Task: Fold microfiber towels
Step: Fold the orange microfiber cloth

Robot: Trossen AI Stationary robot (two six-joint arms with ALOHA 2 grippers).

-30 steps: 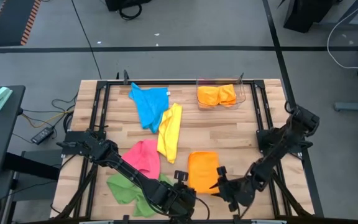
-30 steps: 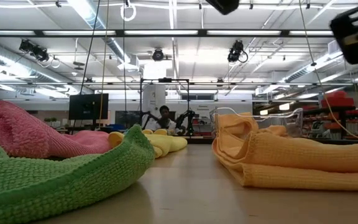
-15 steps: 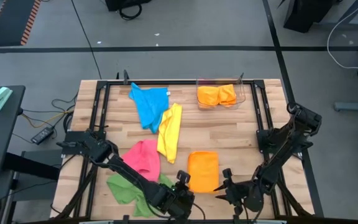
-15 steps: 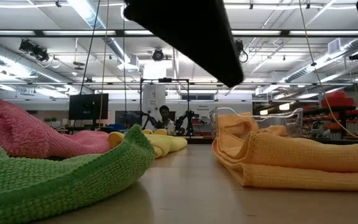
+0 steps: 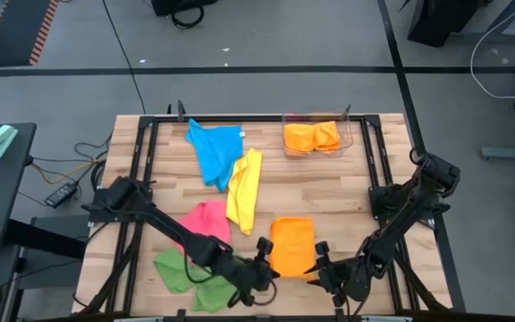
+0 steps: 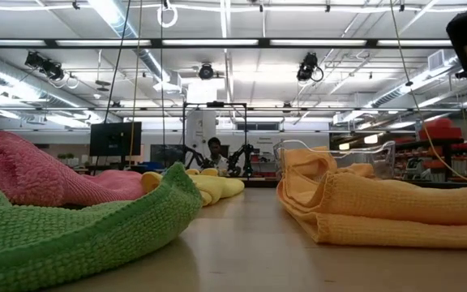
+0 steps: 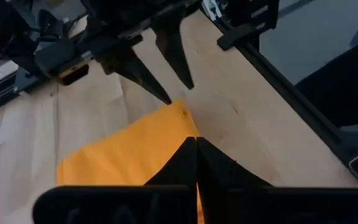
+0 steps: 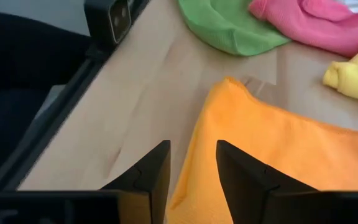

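- Two dark arms reach over a wooden table (image 5: 347,188) with small bright towels on it
- An orange towel (image 5: 292,245) lies folded flat near the front edge of the table, between the two grippers
- The left gripper (image 5: 263,257) sits just beside the left side of this orange towel, well above the table
- Its fingers are pressed tight together with nothing between them, as the left wrist view shows, and their tips point over the orange cloth (image 7: 129,155)
- The right gripper (image 5: 318,259) sits by the front right corner of the same towel
- Its two fingers (image 8: 148,171) stand a little apart, with the edge of the orange towel (image 8: 278,149) under the gap
- I cannot tell if the right fingers touch the cloth
- A green towel (image 5: 186,271) lies crumpled at the front left, partly under the left arm
- A pink towel (image 5: 206,223) lies bunched just behind the green one
- A yellow towel (image 5: 245,189) lies in a long strip near the middle, touching the pink one
- A blue towel (image 5: 214,148) lies spread out at the back, with one edge under the yellow strip
- One more orange cloth (image 5: 312,137) sits in a clear plastic bin (image 5: 350,136) at the back right
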